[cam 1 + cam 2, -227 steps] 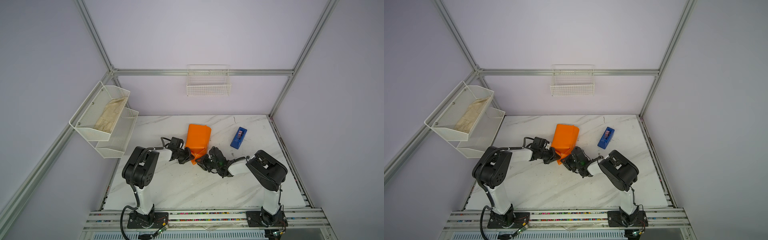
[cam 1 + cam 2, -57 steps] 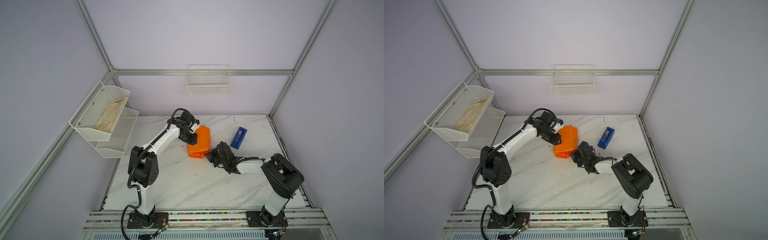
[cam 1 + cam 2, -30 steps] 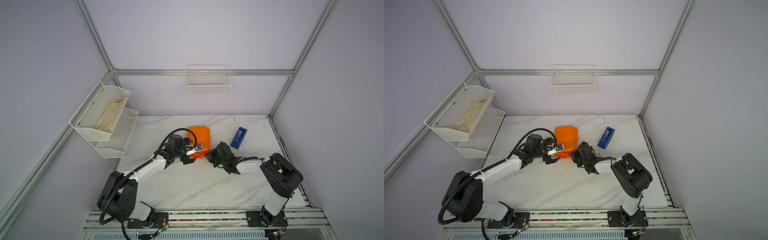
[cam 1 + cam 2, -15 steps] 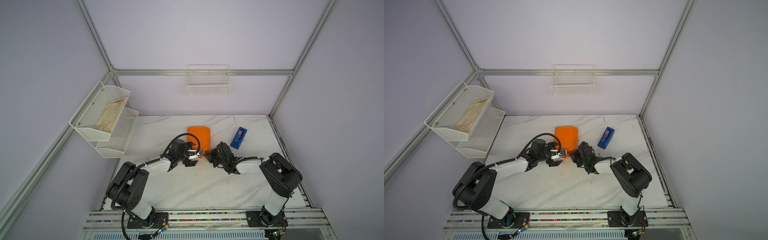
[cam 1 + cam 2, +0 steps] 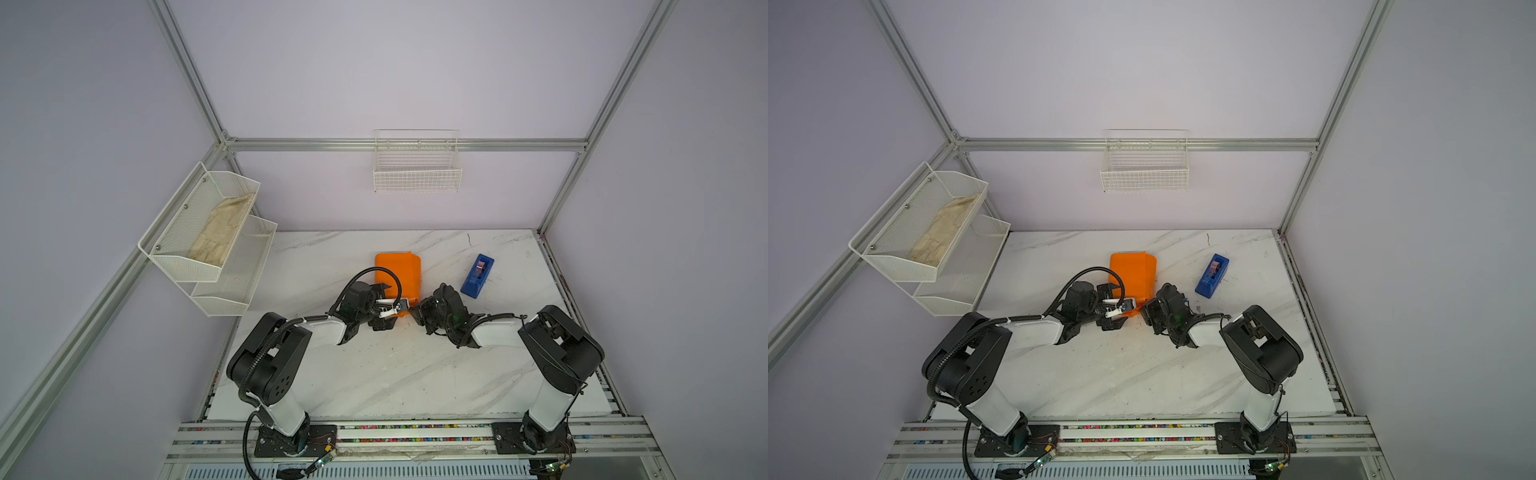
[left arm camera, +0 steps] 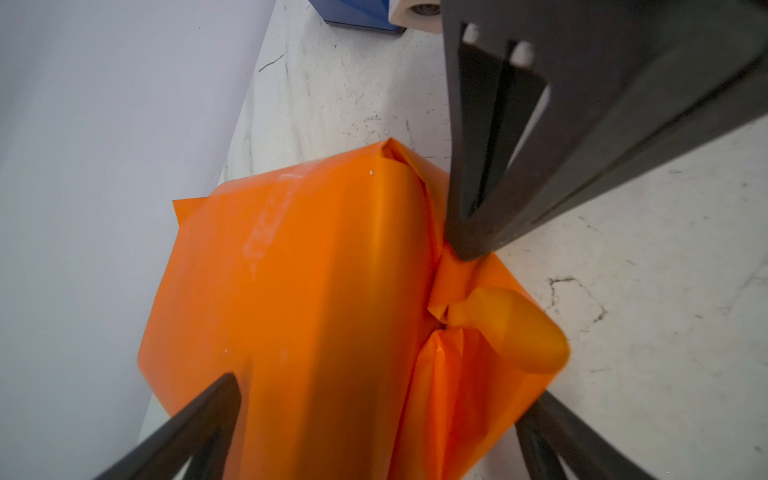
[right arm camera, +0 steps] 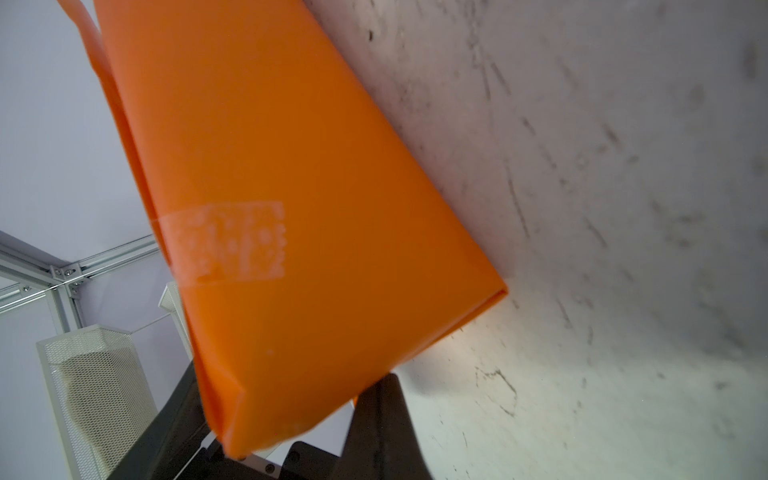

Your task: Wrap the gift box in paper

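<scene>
Paper (image 5: 398,272) (image 5: 1133,272), folded into an orange parcel, covers whatever is inside it on every side that shows. It lies on the table (image 5: 374,374) near the tape dispenser (image 5: 477,276) (image 5: 1212,276), to the dispenser's left in both top views. The parcel's end farthest from the dispenser's wall side is partly masked by the two arms.

The left gripper (image 5: 388,307) (image 5: 1119,307) has its jaws wide apart, straddling that end. In the left wrist view its fingers (image 6: 199,419) stand on either side of the parcel, and whether they touch it is hard to tell.

The right gripper (image 5: 415,309) (image 5: 1144,309), between the parcel and the dispenser, has its jaws together. Its tip (image 6: 469,249) presses into the crumpled end flap, and I cannot tell whether any paper is pinched.

The right wrist view is fairly sharp. It shows a strip of clear tape (image 7: 232,241) across a seam. In the left wrist view the dispenser (image 6: 357,16) is cut off at the frame edge.

A two-tier mesh rack (image 5: 183,257) (image 5: 892,262) hangs on the side wall, well apart from the dispenser and beyond the parcel. Its upper tier holds a beige cloth (image 5: 220,230) (image 5: 942,232). A wire basket (image 5: 417,174) (image 5: 1144,174) hangs on the back wall behind the dispenser.
</scene>
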You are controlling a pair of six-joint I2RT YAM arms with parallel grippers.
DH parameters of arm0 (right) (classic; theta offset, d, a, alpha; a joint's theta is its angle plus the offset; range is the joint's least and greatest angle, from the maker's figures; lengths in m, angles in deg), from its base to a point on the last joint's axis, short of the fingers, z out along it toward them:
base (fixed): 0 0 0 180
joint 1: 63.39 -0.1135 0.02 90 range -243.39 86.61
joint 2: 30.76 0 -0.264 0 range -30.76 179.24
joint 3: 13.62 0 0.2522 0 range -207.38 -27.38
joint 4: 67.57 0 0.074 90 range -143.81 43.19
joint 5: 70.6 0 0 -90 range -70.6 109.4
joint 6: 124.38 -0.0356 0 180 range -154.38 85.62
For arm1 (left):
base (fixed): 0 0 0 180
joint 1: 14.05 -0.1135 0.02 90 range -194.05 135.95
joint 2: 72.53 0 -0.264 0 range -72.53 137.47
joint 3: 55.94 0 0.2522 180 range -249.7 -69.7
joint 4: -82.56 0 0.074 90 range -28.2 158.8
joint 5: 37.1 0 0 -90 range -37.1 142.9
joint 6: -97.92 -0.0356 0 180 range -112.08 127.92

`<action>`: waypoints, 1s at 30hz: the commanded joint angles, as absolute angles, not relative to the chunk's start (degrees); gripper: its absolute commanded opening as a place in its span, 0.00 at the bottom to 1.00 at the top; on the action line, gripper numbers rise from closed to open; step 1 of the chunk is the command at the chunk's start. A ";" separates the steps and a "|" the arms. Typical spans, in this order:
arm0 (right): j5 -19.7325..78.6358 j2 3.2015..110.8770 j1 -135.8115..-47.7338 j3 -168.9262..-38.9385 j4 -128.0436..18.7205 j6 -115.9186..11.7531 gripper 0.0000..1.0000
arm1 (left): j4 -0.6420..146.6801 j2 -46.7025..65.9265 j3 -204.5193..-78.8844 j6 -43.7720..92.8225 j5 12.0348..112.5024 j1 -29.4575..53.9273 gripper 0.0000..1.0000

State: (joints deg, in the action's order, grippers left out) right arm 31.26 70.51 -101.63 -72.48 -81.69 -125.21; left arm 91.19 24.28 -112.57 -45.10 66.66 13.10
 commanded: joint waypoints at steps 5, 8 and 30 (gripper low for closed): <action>31.62 71.03 -101.36 -72.12 -82.88 -131.59 0.00 | 97.97 26.17 -110.39 -42.88 64.26 13.41 1.00; 31.78 71.02 -101.36 -72.20 -83.54 -131.65 0.00 | 98.37 26.56 -110.39 -42.84 63.54 13.44 1.00; 31.38 63.39 -99.52 -70.08 -71.94 -108.25 0.23 | 96.19 27.14 -112.19 -40.95 61.53 13.37 0.85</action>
